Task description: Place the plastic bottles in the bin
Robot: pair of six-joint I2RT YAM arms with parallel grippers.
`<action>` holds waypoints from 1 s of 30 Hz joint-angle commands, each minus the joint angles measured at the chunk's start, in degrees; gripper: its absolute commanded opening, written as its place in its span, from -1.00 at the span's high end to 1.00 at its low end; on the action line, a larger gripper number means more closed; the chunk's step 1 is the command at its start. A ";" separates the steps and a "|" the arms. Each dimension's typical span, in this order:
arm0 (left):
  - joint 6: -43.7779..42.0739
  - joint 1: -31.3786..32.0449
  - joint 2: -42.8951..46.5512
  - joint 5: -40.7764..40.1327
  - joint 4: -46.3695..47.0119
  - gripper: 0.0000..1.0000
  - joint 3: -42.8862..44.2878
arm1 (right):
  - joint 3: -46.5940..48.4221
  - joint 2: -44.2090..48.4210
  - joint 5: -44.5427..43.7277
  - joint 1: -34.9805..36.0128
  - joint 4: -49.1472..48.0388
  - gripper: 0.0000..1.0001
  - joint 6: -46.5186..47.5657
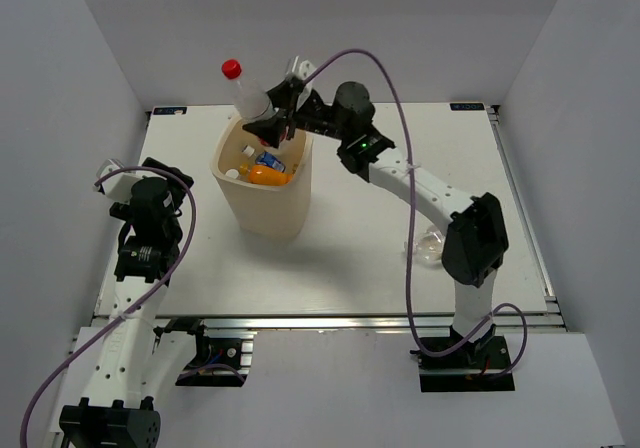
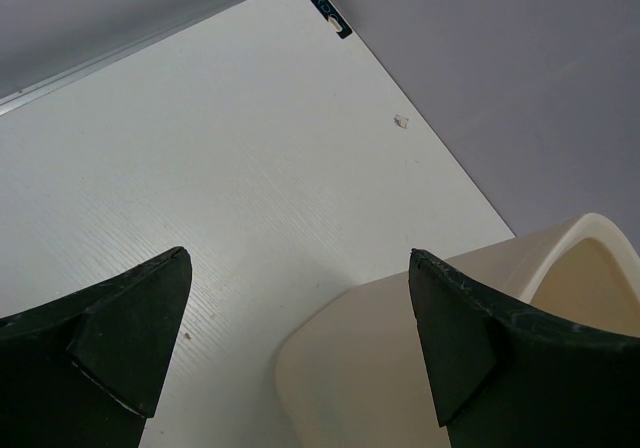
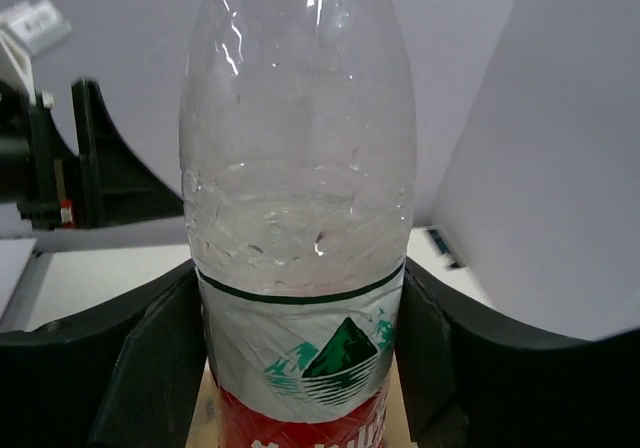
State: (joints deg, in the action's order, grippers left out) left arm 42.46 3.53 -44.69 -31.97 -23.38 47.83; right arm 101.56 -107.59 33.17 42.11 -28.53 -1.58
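The cream-beige bin point(image 1: 275, 213) stands at the middle left of the table. Inside it lie an orange bottle point(image 1: 268, 175), a blue-labelled bottle point(image 1: 270, 160) and others partly hidden. My right gripper point(image 1: 272, 116) is letting go of a clear bottle with a red cap point(image 1: 243, 88), tilted over the bin's far rim. In the right wrist view the bottle point(image 3: 300, 218) fills the gap between the fingers point(image 3: 150, 358); its label is white and red. My left gripper point(image 2: 300, 298) is open and empty, left of the bin point(image 2: 380, 368). A clear bottle point(image 1: 428, 243) lies by the right arm.
White walls enclose the table on three sides. The table's left far corner carries a small dark marker point(image 2: 325, 8). The right arm point(image 1: 430, 193) reaches across the table's middle. A purple cable point(image 1: 400, 118) loops above it.
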 commanded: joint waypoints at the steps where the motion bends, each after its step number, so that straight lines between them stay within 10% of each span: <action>1: -0.45 -0.28 0.39 0.85 0.61 -0.96 -0.55 | 2.07 -2.62 0.24 0.96 -2.05 -0.44 -0.70; 5: -0.53 -0.19 0.13 0.68 0.70 -0.96 -0.64 | 2.24 -4.38 -1.26 1.05 2.16 -0.79 2.28; 20: -0.62 -0.28 -0.40 0.33 0.70 -0.96 -0.46 | 2.07 1.50 -3.54 1.05 13.84 -0.79 9.49; 24: -0.88 -0.19 -0.58 0.85 1.14 -0.96 -0.72 | -5.38 12.18 -23.41 0.44 26.04 -0.79 9.41; 30: -1.85 -0.19 -1.89 2.34 2.54 -0.96 -0.90 | -29.51 33.88 -51.51 -8.24 42.31 -0.79 -15.61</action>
State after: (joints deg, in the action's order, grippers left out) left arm 41.76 3.53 -46.11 -30.81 -22.13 47.29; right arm 80.71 -83.13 -0.21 39.46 2.09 -3.11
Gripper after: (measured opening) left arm 0.982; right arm 0.894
